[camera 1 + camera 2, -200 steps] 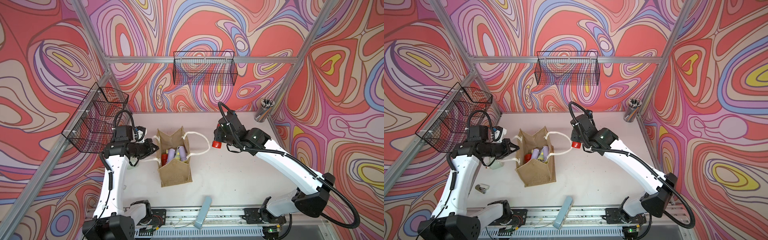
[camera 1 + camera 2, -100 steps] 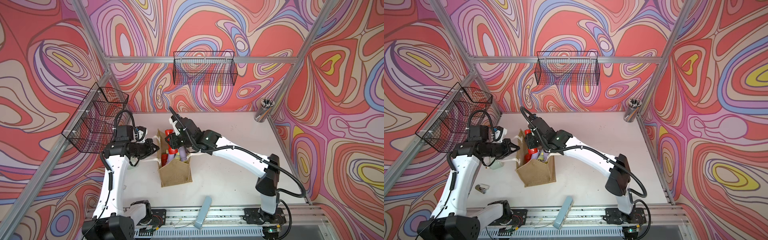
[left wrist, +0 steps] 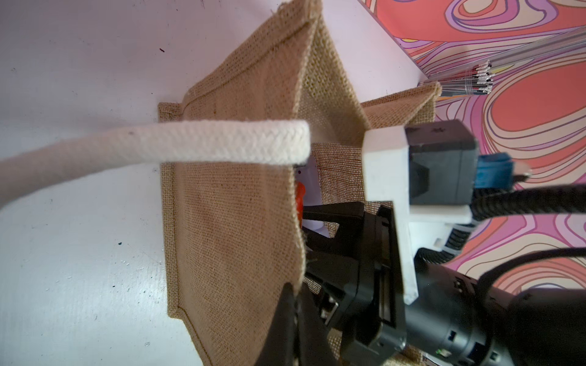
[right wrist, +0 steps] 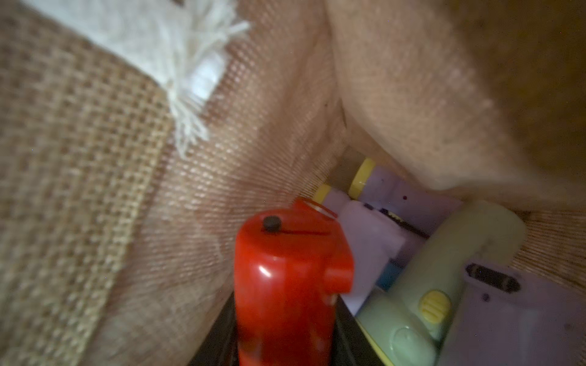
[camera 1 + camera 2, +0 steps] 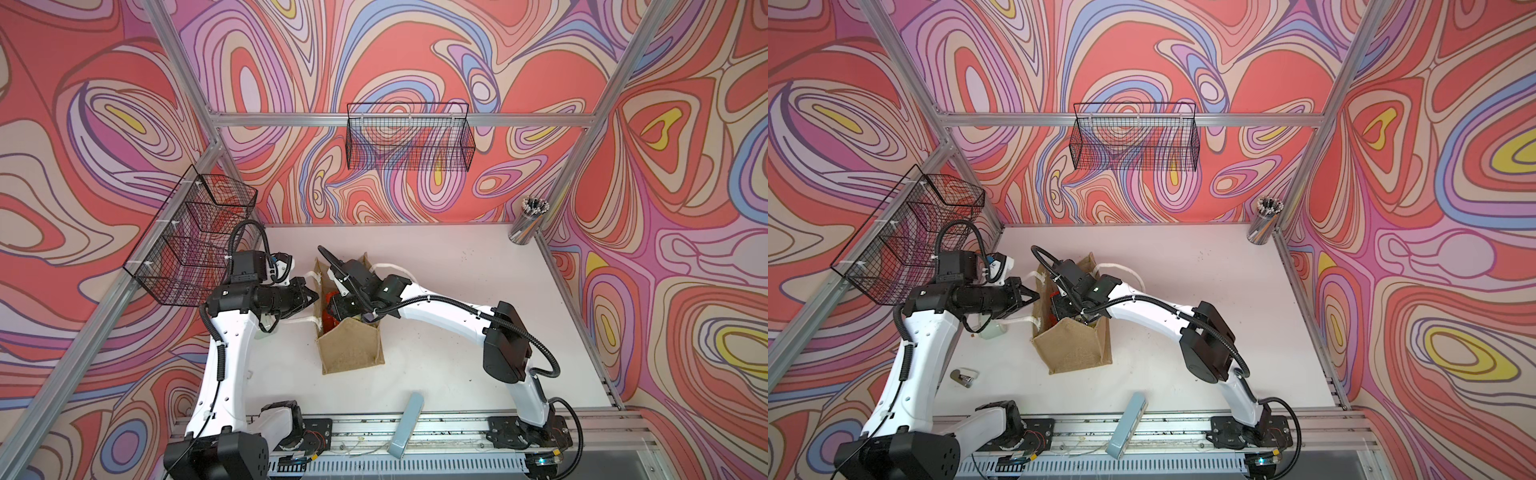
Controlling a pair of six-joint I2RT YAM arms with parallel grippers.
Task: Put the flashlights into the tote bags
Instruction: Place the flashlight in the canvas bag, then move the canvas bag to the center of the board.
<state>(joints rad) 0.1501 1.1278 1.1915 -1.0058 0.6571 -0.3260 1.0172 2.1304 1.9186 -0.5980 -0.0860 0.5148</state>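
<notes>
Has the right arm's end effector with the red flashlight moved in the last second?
Yes. The right end effector moved left, from beside the tote bag into its open top, carrying the red flashlight.

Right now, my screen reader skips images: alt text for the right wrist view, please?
A red flashlight, gripped in the right hand, is inside the tan burlap tote bag. Lilac flashlights and a pale green flashlight lie deeper inside.

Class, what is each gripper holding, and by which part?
The left gripper pinches the tote bag by its top rim. The right gripper holds a red flashlight by its body, head end pointing into the bag.
</notes>
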